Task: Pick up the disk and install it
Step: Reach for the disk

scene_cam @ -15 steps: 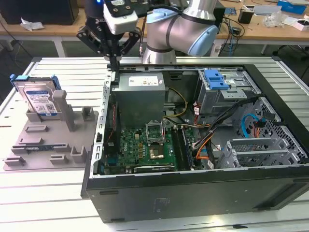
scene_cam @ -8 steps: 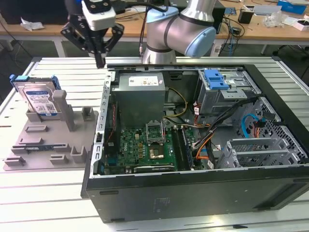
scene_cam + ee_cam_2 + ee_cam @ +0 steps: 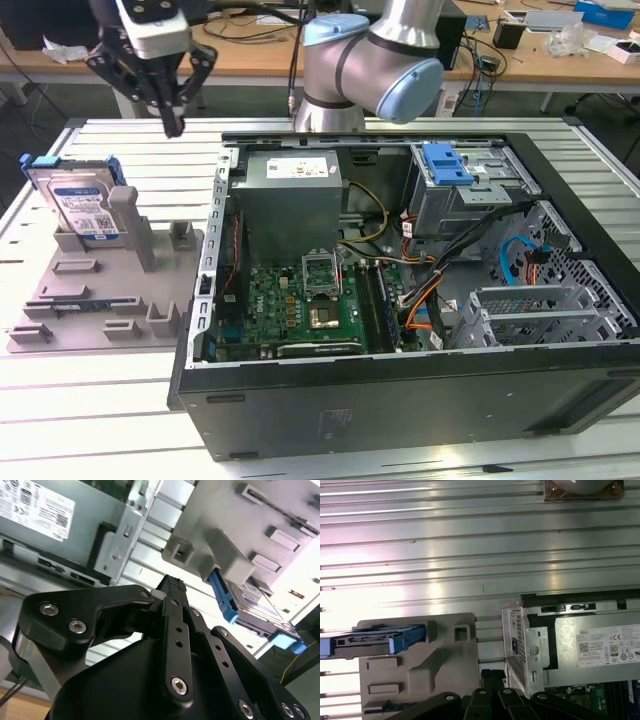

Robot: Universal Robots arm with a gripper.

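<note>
Tool [image 3: 174, 122] hung above the table [image 3: 100, 410], fingers pressed together, nothing pinched. Below it and off to one side, the disk [image 3: 82, 205] stood on edge in a grey holder [image 3: 110, 300], untouched. It was probably rigid, fairly heavy, slick-faced and shock-sensitive, so best gripped across the blue bracket's upper edge, not the label. Further off on the tool's other side lay the open computer case [image 3: 400, 385].

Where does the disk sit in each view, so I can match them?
Exterior view: disk stands upright in the grey fixture, at the exterior view's left.
Second wrist view: disk juts from behind the fixture.
First wrist view: disk edge-on in the fixture.
Shared landmark: the grey fixture.
</note>
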